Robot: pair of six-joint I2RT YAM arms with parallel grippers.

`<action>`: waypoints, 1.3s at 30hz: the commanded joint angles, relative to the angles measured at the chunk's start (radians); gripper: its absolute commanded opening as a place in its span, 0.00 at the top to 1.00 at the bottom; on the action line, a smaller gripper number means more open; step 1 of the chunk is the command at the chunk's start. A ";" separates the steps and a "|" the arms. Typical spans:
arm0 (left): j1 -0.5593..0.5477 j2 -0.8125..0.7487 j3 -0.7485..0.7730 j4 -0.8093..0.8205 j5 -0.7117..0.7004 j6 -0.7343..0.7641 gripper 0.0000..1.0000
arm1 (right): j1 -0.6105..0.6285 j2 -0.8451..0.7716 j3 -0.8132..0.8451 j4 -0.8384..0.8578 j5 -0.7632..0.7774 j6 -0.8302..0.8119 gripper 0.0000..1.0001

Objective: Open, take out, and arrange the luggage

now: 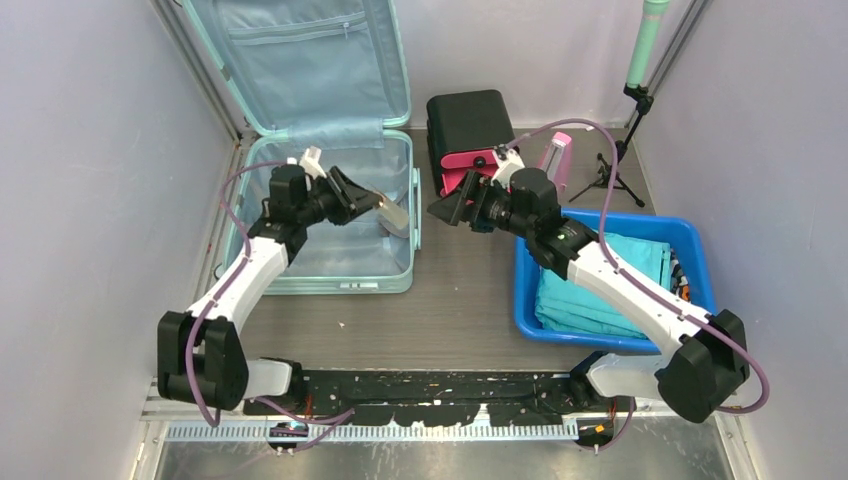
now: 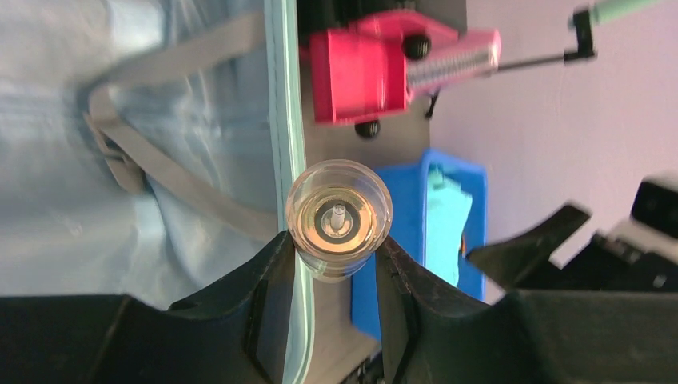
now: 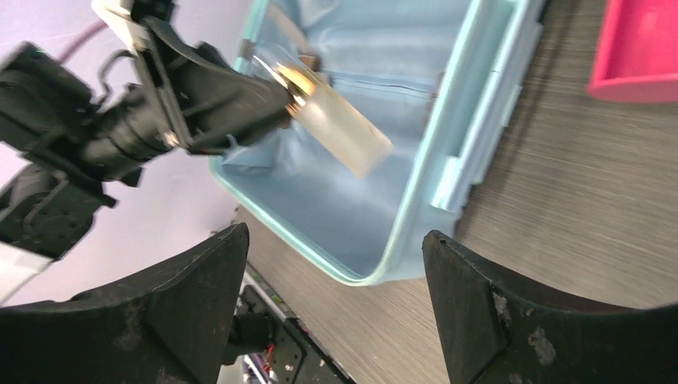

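Left tool (image 1: 375,205): clamped on a frosted bottle (image 1: 395,215), held above the right rim of the luggage (image 1: 330,285), apparently lifting it out. Luggage: lid open, far-left on surface (image 1: 460,290). Right tool (image 1: 450,210): fingers apart, facing the bottle, likely for handover. Blue tub (image 1: 520,300): right, probable destination.

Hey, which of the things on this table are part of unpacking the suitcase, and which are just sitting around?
In the job:
- mint-green suitcase, open
- frosted bottle, held by the left pincer above the suitcase
- right pincer, open and empty

Lying about for now:
- black drawer box with pink drawers
- blue tub holding teal cloth
- tripod stand
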 commanded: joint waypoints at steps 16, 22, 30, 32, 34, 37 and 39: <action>-0.103 -0.125 -0.056 -0.074 0.432 0.003 0.78 | 0.078 0.155 0.005 0.234 -0.307 -0.246 0.27; -0.124 -0.146 -0.035 -0.093 0.441 0.012 0.78 | 0.106 0.163 -0.006 0.212 -0.318 -0.269 0.33; -0.130 -0.145 -0.033 -0.115 0.443 0.014 0.77 | 0.113 0.159 -0.040 0.261 -0.334 -0.240 0.45; -0.130 -0.143 -0.029 -0.116 0.442 0.013 0.77 | 0.113 0.169 -0.041 0.256 -0.342 -0.244 0.48; -0.130 -0.140 -0.021 -0.121 0.444 0.014 0.76 | 0.113 0.170 -0.049 0.265 -0.346 -0.241 0.57; -0.131 -0.135 -0.006 -0.131 0.453 0.021 0.64 | 0.113 0.164 -0.075 0.312 -0.349 -0.206 0.73; -0.131 -0.131 0.001 -0.142 0.458 0.036 0.56 | 0.113 0.162 -0.096 0.378 -0.335 -0.167 0.78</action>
